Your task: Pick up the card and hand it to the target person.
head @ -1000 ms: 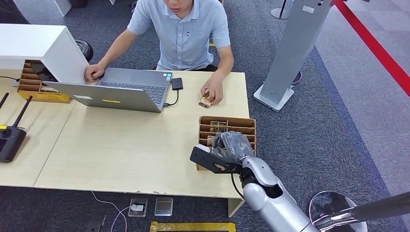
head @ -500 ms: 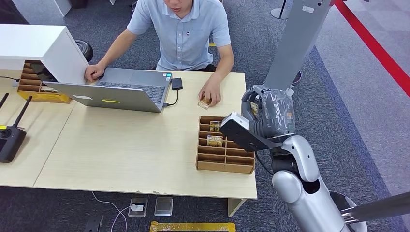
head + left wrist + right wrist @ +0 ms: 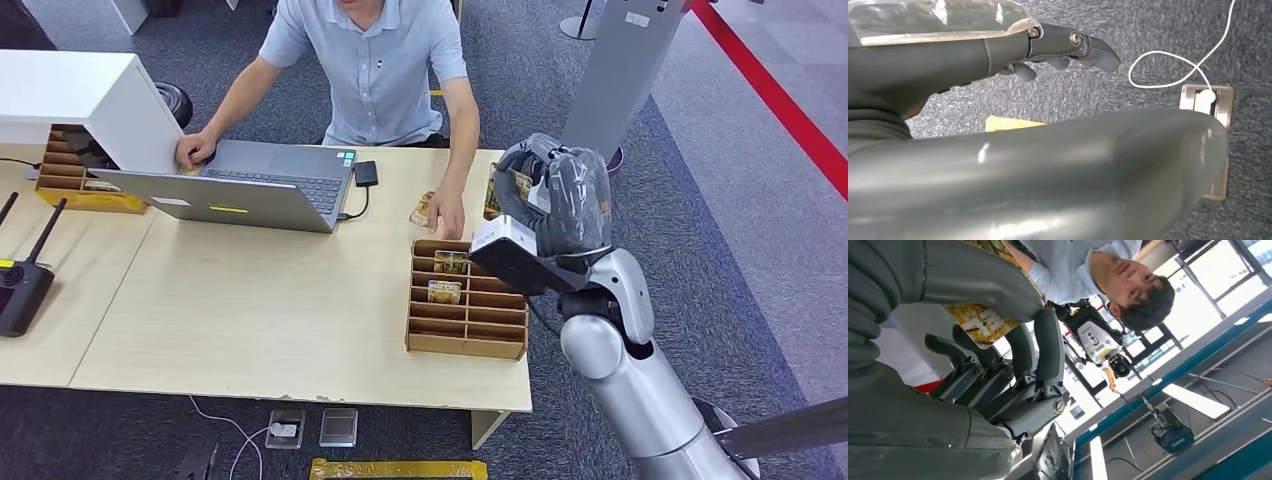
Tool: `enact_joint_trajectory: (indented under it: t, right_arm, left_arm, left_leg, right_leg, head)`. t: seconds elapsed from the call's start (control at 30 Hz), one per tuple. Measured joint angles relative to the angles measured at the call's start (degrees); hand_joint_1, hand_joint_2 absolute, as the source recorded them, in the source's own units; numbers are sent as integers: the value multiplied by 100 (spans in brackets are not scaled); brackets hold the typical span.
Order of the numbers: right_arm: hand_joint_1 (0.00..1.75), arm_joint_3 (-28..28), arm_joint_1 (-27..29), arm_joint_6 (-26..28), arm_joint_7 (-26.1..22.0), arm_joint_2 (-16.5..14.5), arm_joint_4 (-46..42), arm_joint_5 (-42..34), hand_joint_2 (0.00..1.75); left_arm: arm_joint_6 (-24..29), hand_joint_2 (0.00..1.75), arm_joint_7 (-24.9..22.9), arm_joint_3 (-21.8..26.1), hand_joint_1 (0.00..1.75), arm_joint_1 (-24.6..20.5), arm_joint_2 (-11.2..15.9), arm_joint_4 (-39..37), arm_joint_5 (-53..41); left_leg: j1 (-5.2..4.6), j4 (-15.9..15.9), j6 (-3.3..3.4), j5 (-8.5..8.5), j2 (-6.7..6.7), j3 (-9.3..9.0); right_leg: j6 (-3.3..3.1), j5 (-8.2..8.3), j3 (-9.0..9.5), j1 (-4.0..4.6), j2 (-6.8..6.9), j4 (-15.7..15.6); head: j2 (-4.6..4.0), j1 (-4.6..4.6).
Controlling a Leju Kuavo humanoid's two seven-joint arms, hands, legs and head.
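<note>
1. The card (image 3: 495, 190) is off the worktop, held up in the right hand (image 3: 553, 200) over the far right corner of the worktop (image 3: 260, 300); in the right wrist view the card (image 3: 982, 322) is pinched between the thick thumb and the darker fingers (image 3: 1040, 347), its yellow-brown printed face showing.
2. The right hand's fingers are closed on the card, which sticks out at about 9 o'clock from the hand in the head view, toward the person (image 3: 375, 60).
3. The person sits at the far side of the worktop, at 11 o'clock from the card. One of the person's hands (image 3: 447, 212) rests on the worktop just beside the card, touching a second small card (image 3: 421, 210) lying flat there; the other hand (image 3: 196, 150) rests by the laptop (image 3: 250, 185).
4. A cardboard slotted tray (image 3: 467, 300) sits at 6 o'clock from the held card, with two cards (image 3: 446, 277) lying in its far slots; the right arm crosses over the tray's right edge.
5. A dark adapter (image 3: 366, 173) lies beside the laptop. A white box (image 3: 75, 95) and another slotted tray (image 3: 75, 180) stand at the worktop's far left, and a black remote with antennas (image 3: 22, 280) lies at the left edge.
6. The left hand (image 3: 1063, 50) hangs over grey carpet, fingers loosely apart and holding nothing, near a floor socket (image 3: 1205, 97) with a white cable.
</note>
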State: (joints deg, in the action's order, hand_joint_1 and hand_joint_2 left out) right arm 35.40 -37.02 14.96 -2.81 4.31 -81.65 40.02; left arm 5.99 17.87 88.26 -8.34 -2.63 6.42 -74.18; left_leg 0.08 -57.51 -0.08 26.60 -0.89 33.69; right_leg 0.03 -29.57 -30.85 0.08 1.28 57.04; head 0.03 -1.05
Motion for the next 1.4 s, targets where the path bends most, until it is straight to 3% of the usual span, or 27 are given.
enact_joint_trajectory:
  t: [0.17, 0.43, 0.73, 1.27, 1.3, 1.4]
  right_arm:
    - [175, 45, -711, 130, -523, -258, 1019, -506, 175]
    - [175, 82, -1491, 270, -905, -732, 2609, -798, 175]
    - [175, 165, -1695, 307, -913, -1022, 3523, -888, 175]
    - [175, 218, -1796, 303, -887, -1184, 4037, -965, 175]
    - [131, 220, -1797, 302, -883, -1190, 4055, -983, 175]
    - [0, 233, -1800, 297, -881, -1217, 4111, -1035, 175]
  left_arm:
    - [-44, 0, 56, 0, 0, -5, -15, 0, -131]
    - [-47, 0, 67, 0, 0, -36, -19, 1, -204]
    - [-34, 0, 69, 0, 0, -23, -17, 1, -204]
    - [-54, 0, 103, 0, 0, -22, -14, 1, -203]
    - [-39, 0, 107, 0, 0, -21, -12, 1, -203]
    - [39, 131, 119, 0, 0, -19, 1, 1, -196]
  left_leg:
    - [0, 0, -1, -2, 2, 2]
    - [0, 0, 1, -3, 4, 4]
    - [0, 0, 1, -3, 4, 4]
    - [0, 0, 1, -4, 3, 3]
    - [0, 0, 1, -4, 3, 3]
    - [0, 0, 1, -4, 3, 3]
  right_leg:
    - [-1, 1, -1, 0, 2, 2]
    - [-1, 0, -4, 0, 6, 3]
    - [-1, 0, -4, 0, 6, 2]
    - [-1, 1, -5, 0, 5, 2]
    - [-1, 1, -5, 0, 5, 2]
    - [-1, 1, -5, 0, 5, 2]
  head:
    - [0, 1]
    - [-1, 3]
    - [0, 1]
    - [-1, 1]
    - [-1, 1]
    - [0, 1]
